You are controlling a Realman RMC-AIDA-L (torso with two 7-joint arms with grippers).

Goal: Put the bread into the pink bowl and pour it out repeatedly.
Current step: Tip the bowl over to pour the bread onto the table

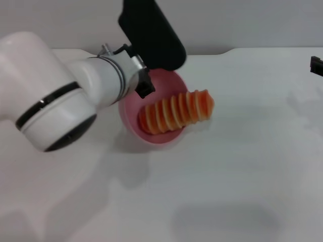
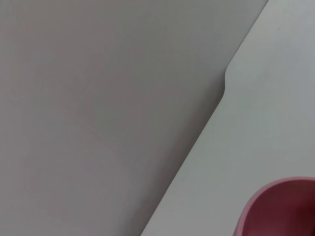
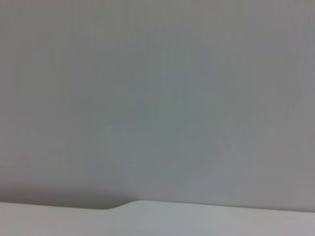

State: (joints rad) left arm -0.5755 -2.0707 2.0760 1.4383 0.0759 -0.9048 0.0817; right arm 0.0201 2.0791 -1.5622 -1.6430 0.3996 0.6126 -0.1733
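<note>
One gripper is at work: the left gripper [image 1: 146, 80], at the end of the big white left arm [image 1: 55, 96], sits at the back rim of the pink bowl [image 1: 132, 118]. Its black body covers the fingers, so I cannot tell if they are apart or together, though the bowl seems to hang from it. The pink bowl has its mouth facing up, and its lower wall is close to the white table [image 1: 227, 176] or on it; I cannot tell which. The bread [image 1: 176, 111] lies in the mouth of the bowl with the ridged orange top up. One end is inside the bowl and the other end sticks out over the rim, above the table.

In the left wrist view only an edge of the pink bowl [image 2: 280, 209] shows, with the table [image 2: 266, 118] and a grey wall behind.

At the far right edge of the head view a small black part of the right gripper [image 1: 317, 65] stays well apart from the bowl.
</note>
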